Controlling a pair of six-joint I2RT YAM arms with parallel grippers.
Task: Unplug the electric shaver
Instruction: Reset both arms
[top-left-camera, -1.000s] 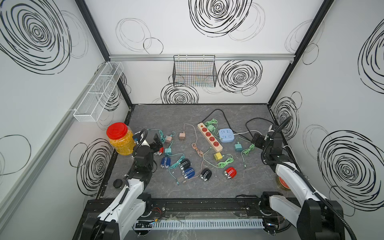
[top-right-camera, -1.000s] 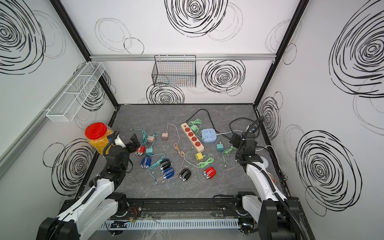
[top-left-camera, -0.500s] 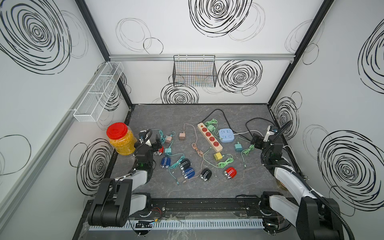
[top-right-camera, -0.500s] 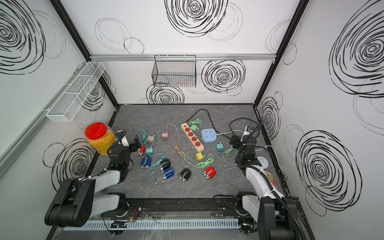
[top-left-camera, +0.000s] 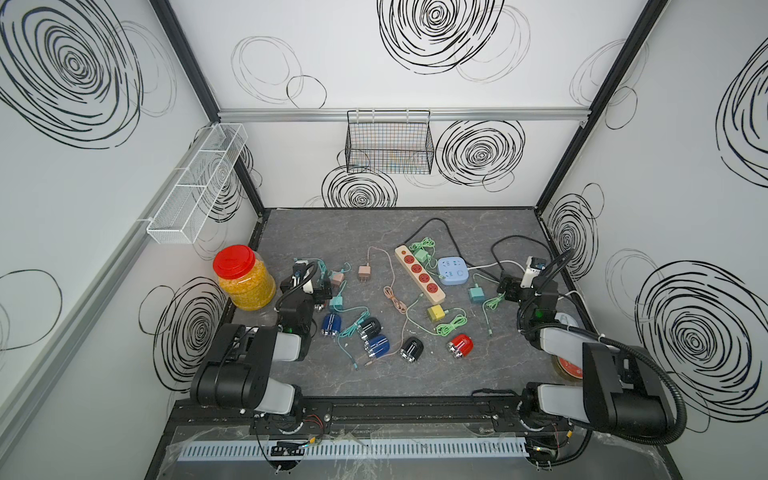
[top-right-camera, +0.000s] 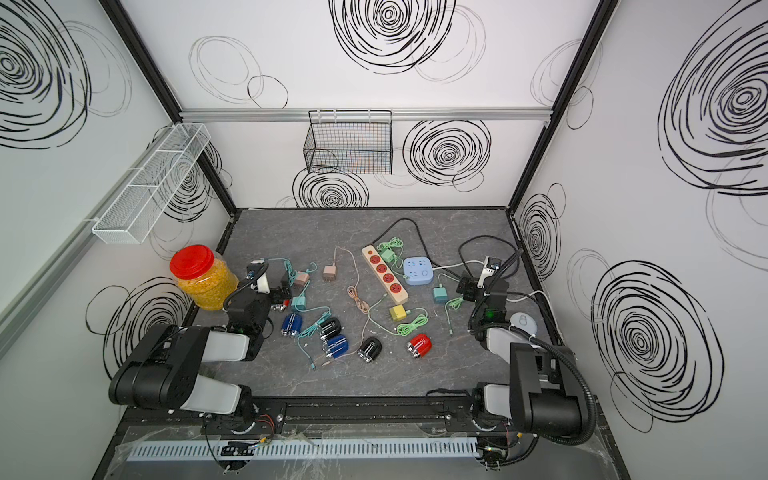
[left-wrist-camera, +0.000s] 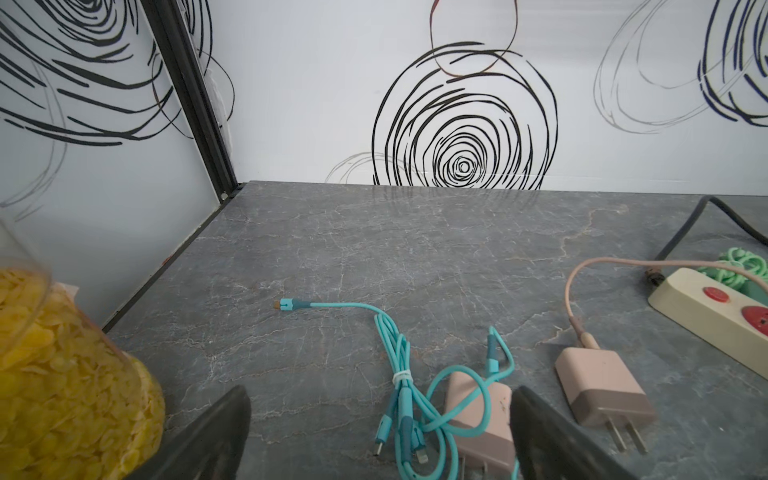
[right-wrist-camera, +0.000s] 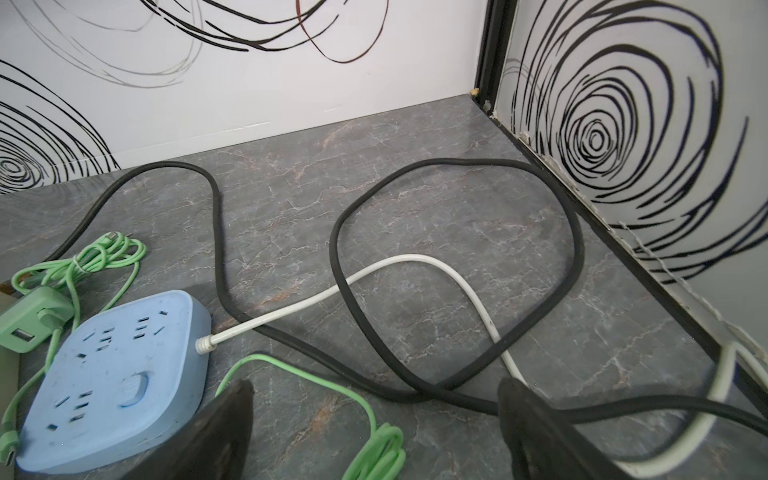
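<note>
Several small electric shavers lie at the front middle of the floor in both top views: blue (top-left-camera: 332, 324), black (top-left-camera: 369, 328), blue (top-left-camera: 378, 346), black (top-left-camera: 411, 349) and red (top-left-camera: 460, 345). A teal cable (top-left-camera: 352, 316) runs from a teal adapter (top-left-camera: 337, 304) past the black one; I cannot tell whether it is plugged in. My left gripper (top-left-camera: 311, 286) hangs open low over a pink adapter (left-wrist-camera: 478, 419) and a teal cable bundle (left-wrist-camera: 405, 399). My right gripper (top-left-camera: 513, 286) is open over black (right-wrist-camera: 374, 332) and green (right-wrist-camera: 332, 386) cables, with nothing held.
A beige power strip (top-left-camera: 419, 274) and a blue socket block (top-left-camera: 453, 270) lie mid-floor, with green cables (top-left-camera: 451, 326), a yellow adapter (top-left-camera: 435, 312) and a pink cable (top-left-camera: 390, 297) around them. A red-lidded jar (top-left-camera: 243, 276) stands at the left wall.
Both arms have changed their bend at the elbows, lowering the grippers a little. The grippers stay low near the same spots, both open throughout.
</note>
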